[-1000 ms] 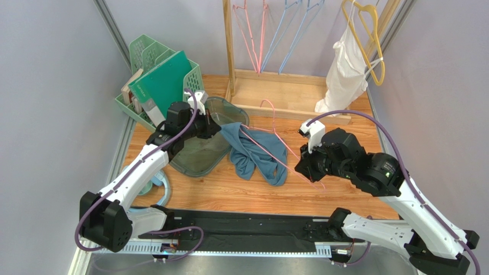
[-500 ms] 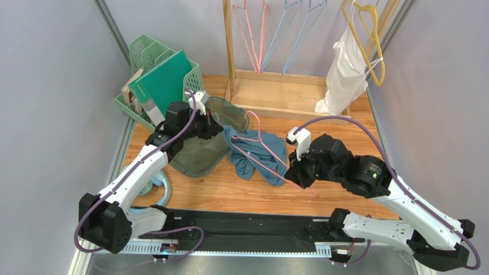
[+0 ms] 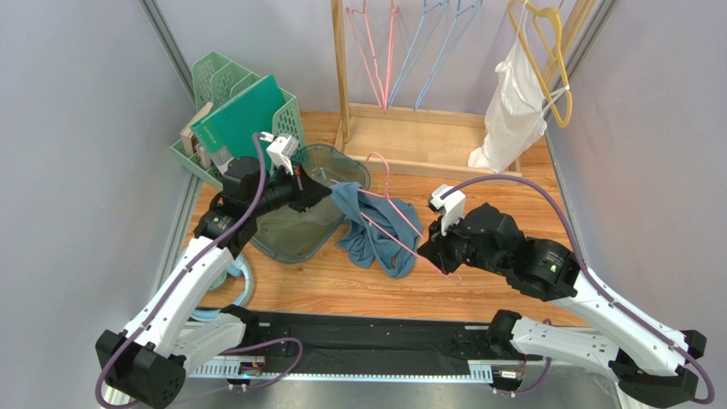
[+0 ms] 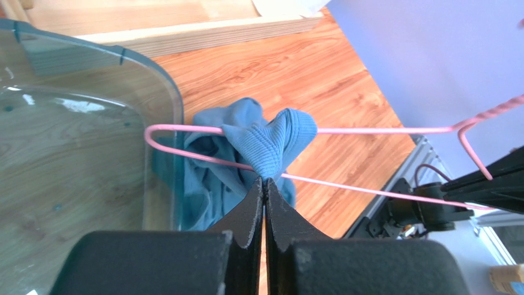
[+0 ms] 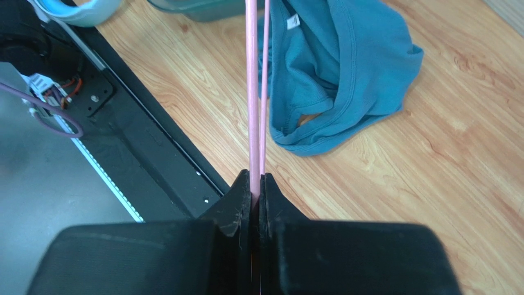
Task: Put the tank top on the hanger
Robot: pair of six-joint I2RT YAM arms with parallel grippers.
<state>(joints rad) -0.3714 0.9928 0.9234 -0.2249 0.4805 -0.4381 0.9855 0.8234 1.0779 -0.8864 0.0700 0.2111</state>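
Midway between the arms, the tank top (image 4: pixel 270 138) lies bunched on the wooden table (image 3: pixel 529 183). The left gripper (image 4: pixel 264 181) has its jaws pinched tight on a fold of it. The right gripper (image 5: pixel 255 179) clamps the hanger (image 5: pixel 251 92), whose wire reaches the cloth. A clear tub (image 3: pixel 294 234) crowds the garment's left edge, and the wooden rack (image 3: pixel 427 141) and a white garment (image 3: pixel 512 102) stand behind.
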